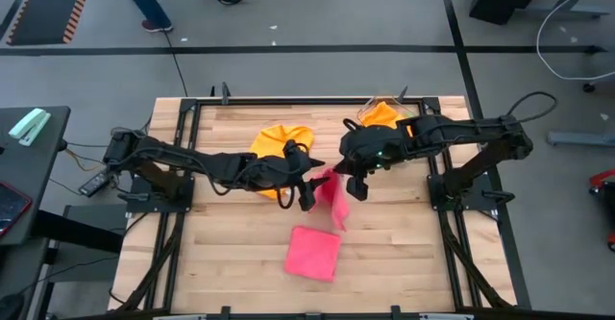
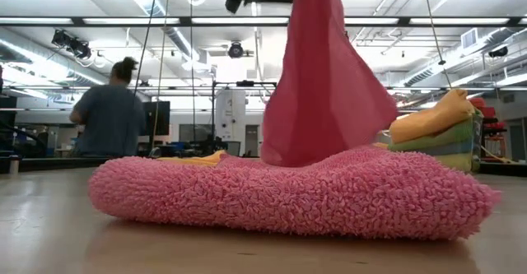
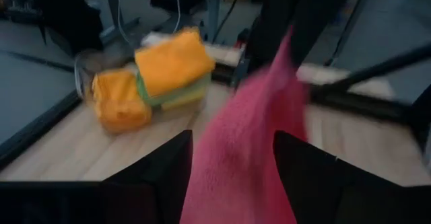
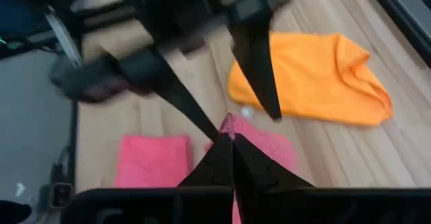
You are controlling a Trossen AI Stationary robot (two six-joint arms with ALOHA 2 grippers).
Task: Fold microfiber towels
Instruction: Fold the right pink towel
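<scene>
pink terry cloth is hanging from the right hand [image 4: 232,143], whose fingers are pinched tight on the top corner of the hanging pink towel [image 1: 335,197] over the middle of the table [image 1: 404,262]. just beside it the left hand [image 3: 232,167] is hovering with its fingers spread wide, the cloth dangling between them and not yet gripped as far as i can judge. the fabric is drooping in loose folds from that single pinch, so i'm judging it to be light, limp and a bit grabby, unlikely to slip but sure to sag and twist. a second hold on the neighbouring top corner looks like the best way to get it hanging flat.

below and toward the front edge, a folded pink towel [image 1: 314,253] is lying flat on the wood, and the hanging cloth's lower end is brushing or nearly reaching it in the low view. behind the left arm an orange towel [image 1: 281,145] is lying crumpled. a stack of folded towels [image 2: 435,130], orange on top, is sitting by the far right corner.

open wood is showing to the front left and front right, giving room to lay the cloth down. a person [image 2: 111,113] is standing well beyond the table, back turned.
</scene>
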